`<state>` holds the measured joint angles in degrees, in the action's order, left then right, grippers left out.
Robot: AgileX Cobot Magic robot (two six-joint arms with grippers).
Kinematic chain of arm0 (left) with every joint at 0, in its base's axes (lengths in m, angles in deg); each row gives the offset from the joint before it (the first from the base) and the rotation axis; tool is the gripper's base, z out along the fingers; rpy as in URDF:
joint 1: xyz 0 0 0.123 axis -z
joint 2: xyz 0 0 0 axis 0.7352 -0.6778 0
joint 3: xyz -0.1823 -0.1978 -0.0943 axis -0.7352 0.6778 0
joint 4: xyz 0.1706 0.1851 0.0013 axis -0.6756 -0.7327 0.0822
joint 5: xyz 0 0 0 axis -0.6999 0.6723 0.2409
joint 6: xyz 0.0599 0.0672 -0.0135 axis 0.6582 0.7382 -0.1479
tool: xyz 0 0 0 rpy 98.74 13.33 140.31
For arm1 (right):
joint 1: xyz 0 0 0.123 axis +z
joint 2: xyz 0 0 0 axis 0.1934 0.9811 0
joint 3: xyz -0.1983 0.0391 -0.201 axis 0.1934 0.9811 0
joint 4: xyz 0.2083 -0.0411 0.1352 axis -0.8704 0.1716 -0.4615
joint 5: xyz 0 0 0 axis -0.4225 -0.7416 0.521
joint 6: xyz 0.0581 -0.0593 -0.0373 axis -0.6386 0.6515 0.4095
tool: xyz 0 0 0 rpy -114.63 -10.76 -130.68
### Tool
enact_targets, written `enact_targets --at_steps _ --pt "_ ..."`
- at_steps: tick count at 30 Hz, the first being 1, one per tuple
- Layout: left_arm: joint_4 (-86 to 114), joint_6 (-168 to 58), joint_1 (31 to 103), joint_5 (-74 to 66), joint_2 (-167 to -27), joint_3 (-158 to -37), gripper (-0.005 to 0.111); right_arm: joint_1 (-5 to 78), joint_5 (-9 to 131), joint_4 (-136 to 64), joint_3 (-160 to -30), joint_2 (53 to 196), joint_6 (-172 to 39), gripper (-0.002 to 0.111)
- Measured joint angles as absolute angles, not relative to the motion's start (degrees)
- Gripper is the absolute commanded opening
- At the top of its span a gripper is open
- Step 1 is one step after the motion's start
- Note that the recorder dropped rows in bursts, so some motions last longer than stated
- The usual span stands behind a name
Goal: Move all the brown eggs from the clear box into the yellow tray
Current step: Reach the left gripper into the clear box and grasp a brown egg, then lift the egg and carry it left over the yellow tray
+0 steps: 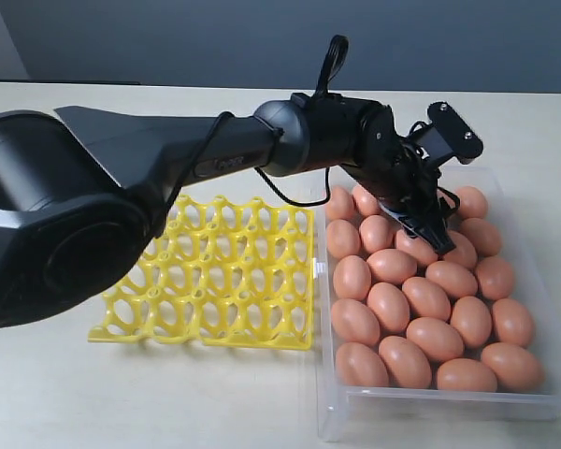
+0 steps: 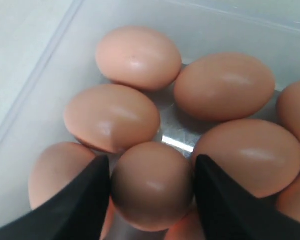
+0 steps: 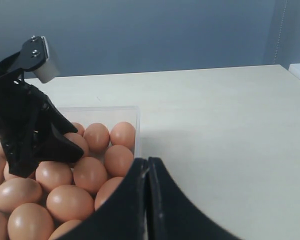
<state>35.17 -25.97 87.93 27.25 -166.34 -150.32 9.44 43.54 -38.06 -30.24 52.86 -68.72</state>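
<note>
Brown eggs [image 1: 421, 309] packed in clear box [image 1: 430, 407] on tabletop [image 1: 168, 393]. Box sits just beside yellow tray [image 1: 215, 281], on its right in exterior view. Left tool [image 2: 152, 165] down among eggs near box's far side. Fingers [image 2: 85, 200] spread either side of one egg [image 2: 152, 187], close against its flanks; true pinch or not, cannot tell. Neighbour eggs crowd that egg, fingers wedged into gaps between them. Left arm [image 1: 168, 154] crosses above tray's far edge. Right tool [image 3: 147, 165] pressed together, off beside box.

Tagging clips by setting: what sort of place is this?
Probably a lab or test bench, not a kitchen: bare pale tabletop, plain grey-blue wall, and only a clear box of brown eggs beside a yellow tray.
</note>
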Motion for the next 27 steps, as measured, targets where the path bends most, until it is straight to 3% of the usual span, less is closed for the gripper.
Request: enact_targets --at_steps 4,16,27 --pt "35.17 -25.97 87.93 27.25 -166.34 -150.32 0.0 9.44 43.54 -38.06 -30.24 52.86 -68.72 -0.001" --pt "33.25 -27.21 87.93 30.95 -157.93 -150.32 0.001 9.44 43.54 -38.06 -30.24 52.86 -68.72 -0.001" --pt "22.13 -40.51 84.63 47.64 -147.64 -149.64 0.001 9.44 43.54 -38.06 -30.24 52.86 -68.72 -0.001"
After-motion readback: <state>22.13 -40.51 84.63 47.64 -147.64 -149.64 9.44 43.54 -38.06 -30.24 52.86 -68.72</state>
